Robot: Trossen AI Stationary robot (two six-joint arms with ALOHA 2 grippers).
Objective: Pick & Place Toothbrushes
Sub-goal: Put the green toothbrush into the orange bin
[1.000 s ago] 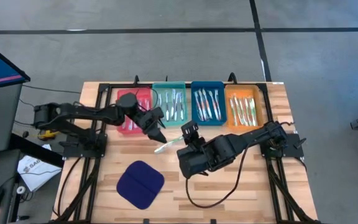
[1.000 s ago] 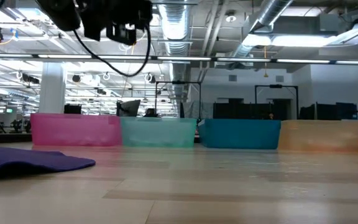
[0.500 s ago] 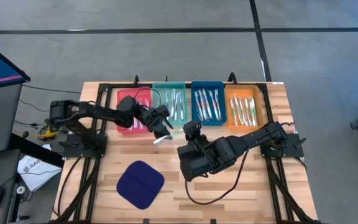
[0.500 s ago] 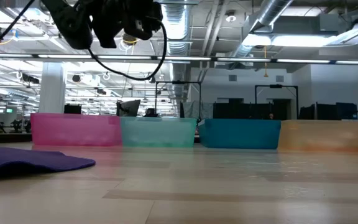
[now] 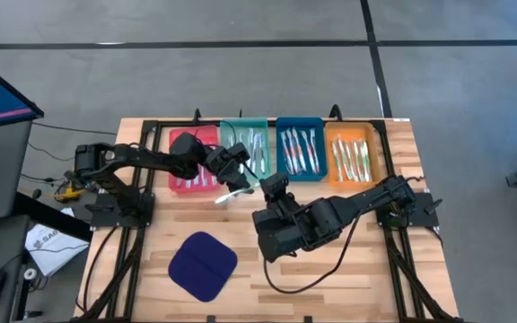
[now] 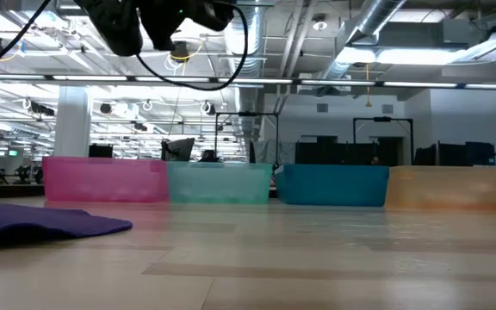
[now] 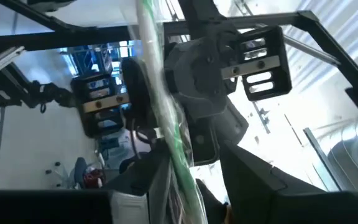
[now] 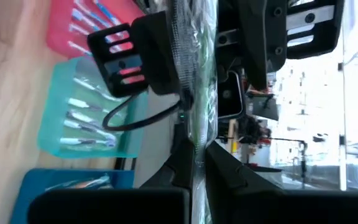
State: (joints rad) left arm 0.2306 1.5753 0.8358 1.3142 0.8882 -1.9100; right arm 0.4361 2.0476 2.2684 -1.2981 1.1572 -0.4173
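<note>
both grippers meet above the table in front of the teal tray: right gripper is clamped on a green toothbrush, left gripper part-open around it, hold uncertain. all four trays already hold brushes; this one looks mid-handover, not yet placed.
</note>
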